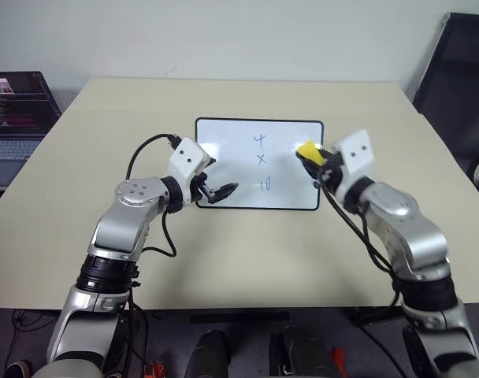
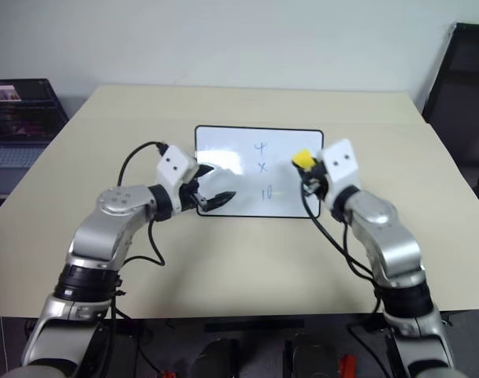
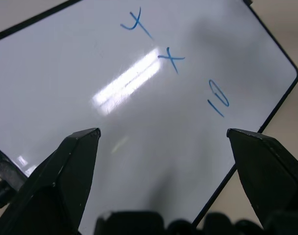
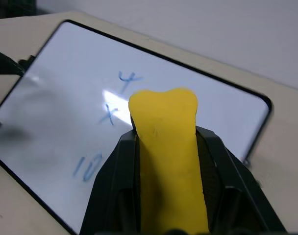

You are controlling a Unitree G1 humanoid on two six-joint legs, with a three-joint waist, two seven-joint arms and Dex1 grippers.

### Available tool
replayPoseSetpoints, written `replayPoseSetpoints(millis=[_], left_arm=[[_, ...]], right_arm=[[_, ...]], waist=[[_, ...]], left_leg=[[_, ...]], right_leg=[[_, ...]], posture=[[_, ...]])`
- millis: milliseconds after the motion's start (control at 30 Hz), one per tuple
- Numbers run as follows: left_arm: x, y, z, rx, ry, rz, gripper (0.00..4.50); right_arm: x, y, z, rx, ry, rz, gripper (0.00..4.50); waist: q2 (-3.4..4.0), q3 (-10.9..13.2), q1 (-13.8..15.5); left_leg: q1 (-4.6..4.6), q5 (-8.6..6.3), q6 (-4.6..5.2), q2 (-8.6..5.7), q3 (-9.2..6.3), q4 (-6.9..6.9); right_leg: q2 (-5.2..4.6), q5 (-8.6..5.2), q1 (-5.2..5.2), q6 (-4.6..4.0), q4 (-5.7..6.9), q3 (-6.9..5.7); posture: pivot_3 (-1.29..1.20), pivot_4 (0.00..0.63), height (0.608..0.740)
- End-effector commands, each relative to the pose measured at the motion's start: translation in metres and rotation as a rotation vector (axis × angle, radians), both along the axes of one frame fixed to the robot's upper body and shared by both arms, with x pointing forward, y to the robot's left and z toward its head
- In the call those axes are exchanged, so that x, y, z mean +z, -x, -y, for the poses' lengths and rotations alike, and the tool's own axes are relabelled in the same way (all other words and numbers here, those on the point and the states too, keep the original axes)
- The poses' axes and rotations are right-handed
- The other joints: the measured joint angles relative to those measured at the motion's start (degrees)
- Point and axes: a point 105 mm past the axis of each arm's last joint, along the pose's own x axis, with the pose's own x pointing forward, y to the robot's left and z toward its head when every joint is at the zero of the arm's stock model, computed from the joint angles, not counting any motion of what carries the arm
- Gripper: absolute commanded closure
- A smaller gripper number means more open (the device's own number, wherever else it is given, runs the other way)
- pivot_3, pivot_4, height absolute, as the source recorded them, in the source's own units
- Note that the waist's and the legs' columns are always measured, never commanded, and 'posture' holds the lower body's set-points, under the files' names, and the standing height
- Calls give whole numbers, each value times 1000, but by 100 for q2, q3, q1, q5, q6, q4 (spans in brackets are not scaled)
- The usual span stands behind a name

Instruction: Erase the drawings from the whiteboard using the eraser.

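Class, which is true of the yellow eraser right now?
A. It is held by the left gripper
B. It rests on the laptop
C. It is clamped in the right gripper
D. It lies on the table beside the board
C: the eraser sits squeezed in the right gripper, held over the whiteboard.

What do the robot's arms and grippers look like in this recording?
Both arms are silver-grey metal with black joint rings and loose black cables. Each wrist carries a white boxy housing with two small dark dots. The left gripper and right gripper each have two black, tapered fingers.
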Motion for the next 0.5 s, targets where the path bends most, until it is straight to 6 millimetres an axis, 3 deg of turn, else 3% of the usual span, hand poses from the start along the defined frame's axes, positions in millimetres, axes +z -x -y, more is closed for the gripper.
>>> replayPoseSetpoints(millis=[33, 300, 500], left_arm=[[22, 2, 4, 5, -12, 65, 0], [36, 5, 9, 23, -15, 78, 0], [38, 7, 11, 28, -17, 78, 0]], right_arm=[[15, -11, -21, 67, 98, 84, 3361], [24, -43, -64, 169, 238, 109, 3361], [22, -59, -80, 193, 291, 114, 3361]], waist=[[0, 0, 4], [0, 0, 7], [0, 0, 2]], left_leg=[[0, 0, 0, 0, 0, -1], [0, 0, 0, -4, -1, 0], [1, 0, -1, -3, -3, -1]], right_leg=[[0, 0, -1, 0, 1, 0], [-7, 1, -1, -2, 7, -2], [-10, 2, -2, -3, 11, -4]], posture=[[0, 150, 740], [0, 150, 740], [0, 150, 740]])
